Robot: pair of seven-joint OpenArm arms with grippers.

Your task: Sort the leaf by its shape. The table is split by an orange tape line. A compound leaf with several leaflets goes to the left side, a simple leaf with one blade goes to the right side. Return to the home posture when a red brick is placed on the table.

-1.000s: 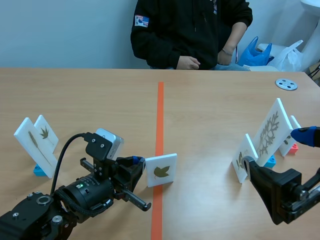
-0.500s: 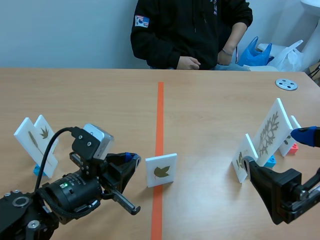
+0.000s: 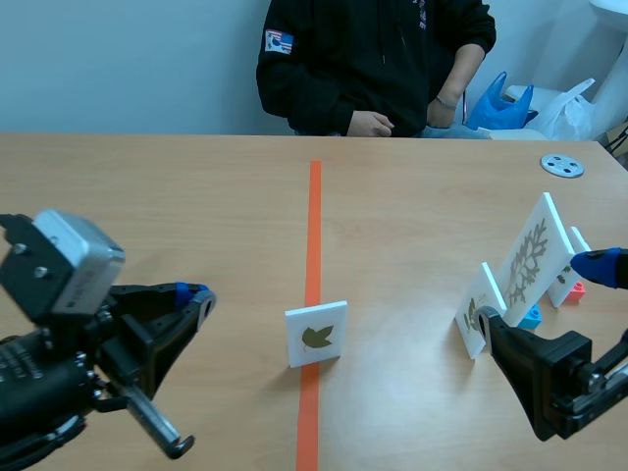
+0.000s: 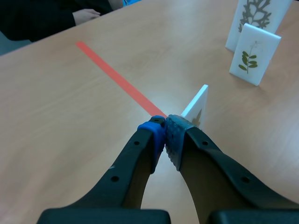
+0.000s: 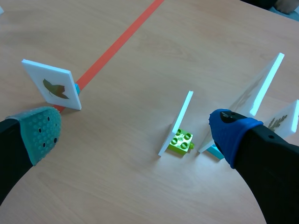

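Left hand: pads pressed together, holds nothing. It sits over the table's left half near the near edge, tips pointing at the leaf card, not touching it.

Leaf card: white, upright, one brown lobed blade. It stands right on the orange tape line toward the near edge, on neither side. A blue brick shows at its base.

Right hand: wide open, empty, low at the near right corner, pads either side of the card group there, touching none.

Right half, near the right edge:
- small card, edge-on from the right wrist, on a green brick
- tall tilted card with a feathery, many-part leaf, light-blue brick at its foot
- a further card just behind, on a red-pink brick

Grey disc at the far right corner. Person in a black top sits at the far edge, one hand resting there.
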